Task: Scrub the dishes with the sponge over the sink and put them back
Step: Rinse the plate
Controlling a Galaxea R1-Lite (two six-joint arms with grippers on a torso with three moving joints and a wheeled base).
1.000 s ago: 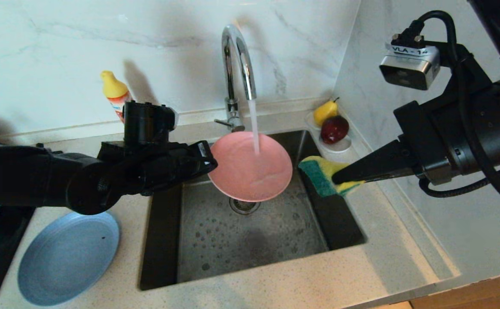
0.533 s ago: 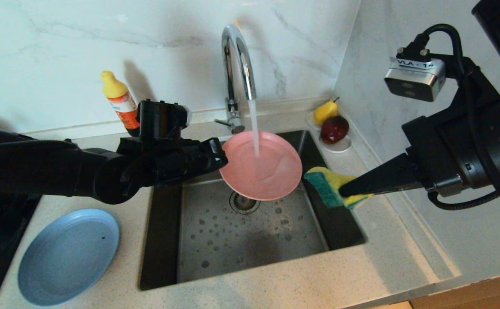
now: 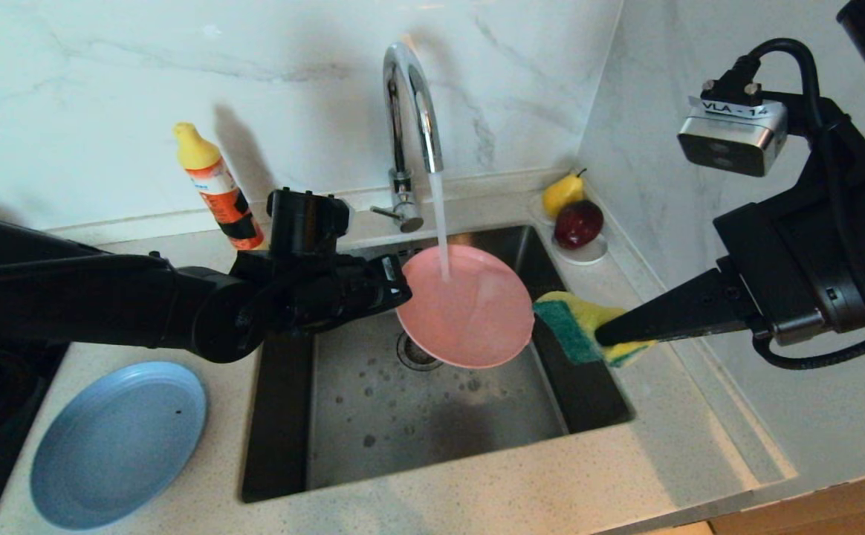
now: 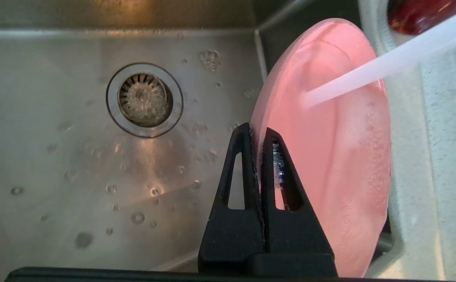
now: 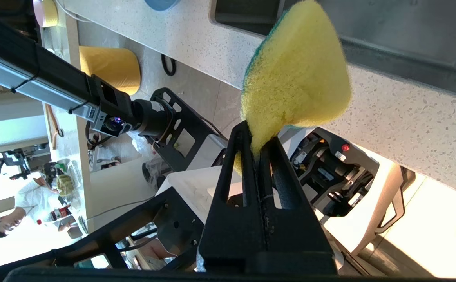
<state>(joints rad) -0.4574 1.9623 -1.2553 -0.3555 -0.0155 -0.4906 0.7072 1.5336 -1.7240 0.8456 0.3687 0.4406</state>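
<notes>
Square brushed-steel sink (image 3: 432,423), beaded with droplets, sits sunk in the speckled stone counter (image 3: 522,490). Arched chrome tap (image 3: 412,96) pours a thin stream onto the matte round pink plate (image 3: 470,312), tilted over the drain and pinched at its rim by the left gripper (image 4: 257,135). Pale-blue plate (image 3: 117,442) lies flat near the counter's front left corner. Right gripper (image 5: 257,137) squeezes the soft yellow-green sponge (image 3: 577,327) over the sink's right edge, beside the plate.

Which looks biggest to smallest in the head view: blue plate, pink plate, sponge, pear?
1. blue plate, though it lies nearer the camera than the pink one, so the margin is unsure.
2. pink plate
3. sponge
4. pear, farthest back, so its true size may be understated.
</notes>
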